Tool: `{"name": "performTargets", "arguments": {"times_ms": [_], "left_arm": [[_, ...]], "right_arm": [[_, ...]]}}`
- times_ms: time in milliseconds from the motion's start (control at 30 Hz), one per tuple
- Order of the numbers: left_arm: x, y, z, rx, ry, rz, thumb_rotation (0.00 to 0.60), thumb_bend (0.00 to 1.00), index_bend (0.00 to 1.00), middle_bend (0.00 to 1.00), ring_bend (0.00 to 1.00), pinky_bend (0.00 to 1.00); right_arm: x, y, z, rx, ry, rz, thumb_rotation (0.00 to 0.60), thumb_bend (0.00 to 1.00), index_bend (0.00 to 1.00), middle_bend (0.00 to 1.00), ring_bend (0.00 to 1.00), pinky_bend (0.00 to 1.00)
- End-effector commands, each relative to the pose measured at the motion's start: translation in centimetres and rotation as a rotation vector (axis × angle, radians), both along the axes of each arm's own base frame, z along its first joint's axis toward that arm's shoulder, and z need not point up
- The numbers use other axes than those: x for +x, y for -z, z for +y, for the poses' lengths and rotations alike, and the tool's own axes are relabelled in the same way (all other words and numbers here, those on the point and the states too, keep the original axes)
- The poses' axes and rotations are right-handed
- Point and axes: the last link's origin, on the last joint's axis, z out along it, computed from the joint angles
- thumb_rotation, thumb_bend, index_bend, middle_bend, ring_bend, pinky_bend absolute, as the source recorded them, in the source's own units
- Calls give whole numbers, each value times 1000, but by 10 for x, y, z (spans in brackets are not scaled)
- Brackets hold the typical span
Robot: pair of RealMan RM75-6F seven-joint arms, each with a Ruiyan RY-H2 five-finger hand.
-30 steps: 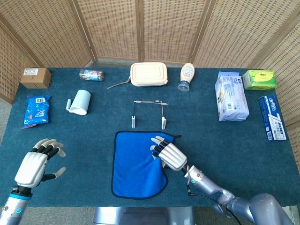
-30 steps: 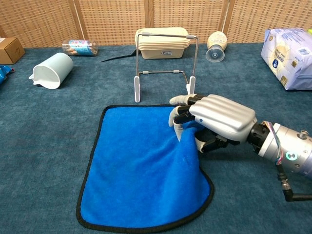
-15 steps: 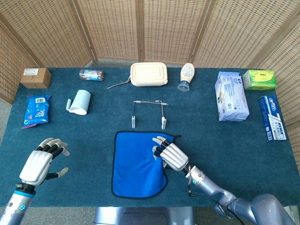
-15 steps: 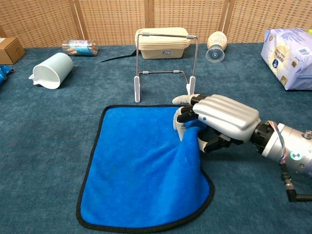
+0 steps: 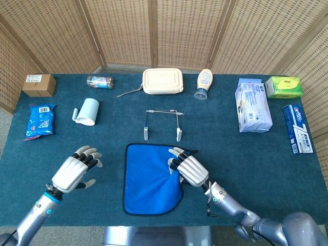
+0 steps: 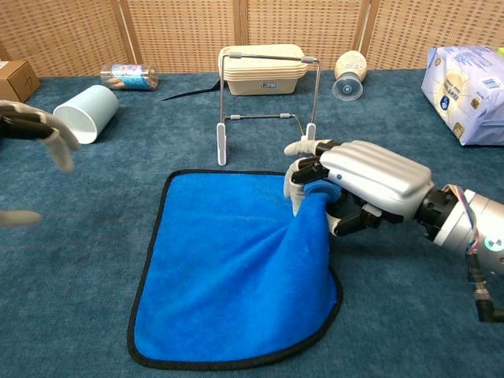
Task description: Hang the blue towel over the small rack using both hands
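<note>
The towel [image 5: 149,179] is spread on the table [image 5: 246,154], near the front edge, just in front of the rack [image 5: 163,123]. Its far right corner is bunched and lifted off the cloth surface; the rest is seen lying flat.

The right hand [image 5: 188,168] is found clamped on that raised corner: in the chest view the blue cloth is gathered between the fingers [image 6: 298,175] and the thumb beneath the palm. The hand is placed just in front of the rack's right foot, apart from it.

The left hand [image 5: 75,170] is observed above the table to the left of the towel, well apart from it. Its fingers are spread and nothing is held. In the chest view only blurred fingertips are seen at the left edge.

The rack stands upright at mid-table, a wire frame on two white-tipped feet, with nothing hung on it.

Other items noted:
- a cream box [image 5: 162,81] behind the rack;
- a bottle [image 5: 203,83] to its right;
- a cup [image 5: 87,111] lying on its side at left;
- a carton [image 5: 39,84] at the far left corner;
- a blue packet [image 5: 39,120] at the left edge;
- a tissue pack [image 5: 252,105], a green box [image 5: 283,87] and a toothpaste box [image 5: 296,128] at right.
</note>
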Motion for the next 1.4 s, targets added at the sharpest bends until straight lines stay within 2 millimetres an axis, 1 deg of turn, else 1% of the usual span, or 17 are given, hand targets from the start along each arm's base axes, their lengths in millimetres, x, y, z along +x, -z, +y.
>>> {"name": "performTargets", "arguments": {"times_ms": [33,200,367,533,733,833,1167,1400], "left_arm": [[6,16,7,-47,74,27,600,260,405,291,207,153],[11,30,15,-74,179,80,600,260,407,284,202,148],[13,39,20,-93,205,88,600,260,408,282,198,147],[15,53,25,-114,236,106,600,260,407,281,198,145],[16,66,31,-132,275,146,600,259,392,272,190,138],[18,72,33,-136,282,139,600,259,385,265,185,134],[23,89,37,-138,310,132,600,260,363,255,181,129],[24,96,38,-139,318,127,600,260,355,254,179,127]], "right_arm": [[0,1,1,2,0,1,600,482,787,386,120,164],[2,2,1,1,-1,-6,600,482,787,385,120,164],[2,2,1,1,2,-6,600,481,785,385,120,164],[1,2,1,2,10,-2,600,481,780,385,120,165],[0,2,0,1,18,-3,600,481,777,385,120,165],[1,2,0,1,21,-5,600,481,776,385,120,164],[-1,1,-1,4,32,-11,600,481,775,385,120,164],[-1,0,-1,4,33,-13,600,481,773,385,120,164]]}}
